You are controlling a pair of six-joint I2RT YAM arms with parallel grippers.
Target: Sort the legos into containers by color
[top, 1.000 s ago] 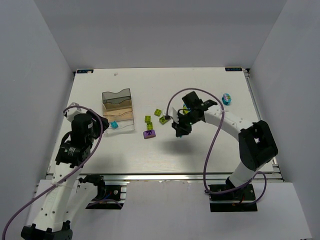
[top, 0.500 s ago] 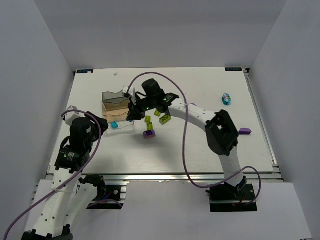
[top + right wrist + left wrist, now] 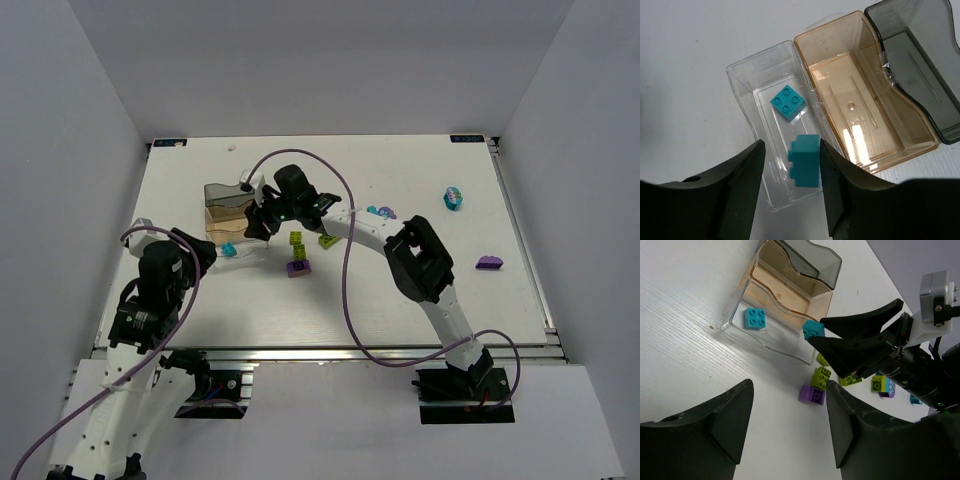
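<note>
Risk centres on the teal brick [image 3: 804, 167], which hangs between the fingers of the right claw [image 3: 791, 145] above the clear tray [image 3: 760, 55]. The jaws stand wider than the brick. It lies against one finger, and bare tray floor shows on its other side, so I read the claw as open, with the brick loose or nearly so. A second teal brick [image 3: 787, 102] already lies flat in that tray, so this looks like the right compartment.

The hanging brick sits close to the wavy wall shared with the amber tray [image 3: 850, 100], not over the middle of the clear one. If it drops from here it may clip that wall, then tip into the amber tray or bounce out onto the worktop [image 3: 400, 300]. It could also cling to the finger it touches and ride away with it. The joined trays look light, so a low finger catching a rim could drag the whole row.

The left claw [image 3: 790, 387] hangs open and empty just beside the trays, close enough for the arms to collide. Lime bricks [image 3: 296, 238] and a purple brick [image 3: 298, 267] wait nearby.
</note>
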